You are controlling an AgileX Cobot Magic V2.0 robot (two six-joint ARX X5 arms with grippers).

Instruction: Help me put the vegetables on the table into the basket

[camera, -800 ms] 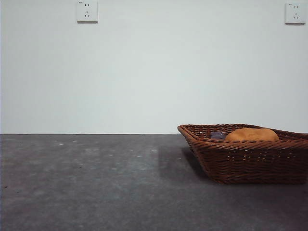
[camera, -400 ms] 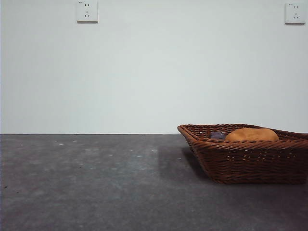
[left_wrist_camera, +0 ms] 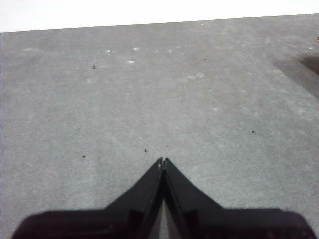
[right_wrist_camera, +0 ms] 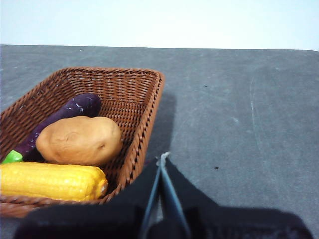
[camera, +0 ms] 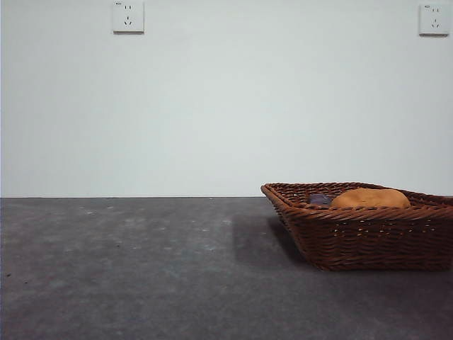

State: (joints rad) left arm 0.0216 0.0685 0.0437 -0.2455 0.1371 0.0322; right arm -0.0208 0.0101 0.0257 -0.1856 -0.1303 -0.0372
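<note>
Left gripper (left_wrist_camera: 163,162): jaws pressed together tip to tip, nothing between them, over bare table (left_wrist_camera: 149,99). It touches no object.

Right gripper (right_wrist_camera: 163,158): jaws likewise drawn together with only a thin slit showing, holding nothing. It sits over the table just beside the basket (right_wrist_camera: 149,107), outside the basket's rim, not touching the wicker as far as the wrist view shows.

Basket contents, right wrist view: all three vegetables lie inside. Corn cob (right_wrist_camera: 50,181) lies along the rim nearest that camera. Potato (right_wrist_camera: 79,140) sits just behind the corn, touching or nearly touching it. Eggplant (right_wrist_camera: 65,119) lies slantwise behind the potato, its green cap down beside the corn's end, its purple body running toward the far rim.

Front view: basket (camera: 368,237) stands at the right edge of the tabletop (camera: 141,269); potato (camera: 371,198) humps above the rim, with a bit of eggplant (camera: 320,200) just beside it. Corn hidden there. No arm in this view.

Against the front views of one second and half a second ago: basket, potato and eggplant unmoved; no difference seen.
</note>
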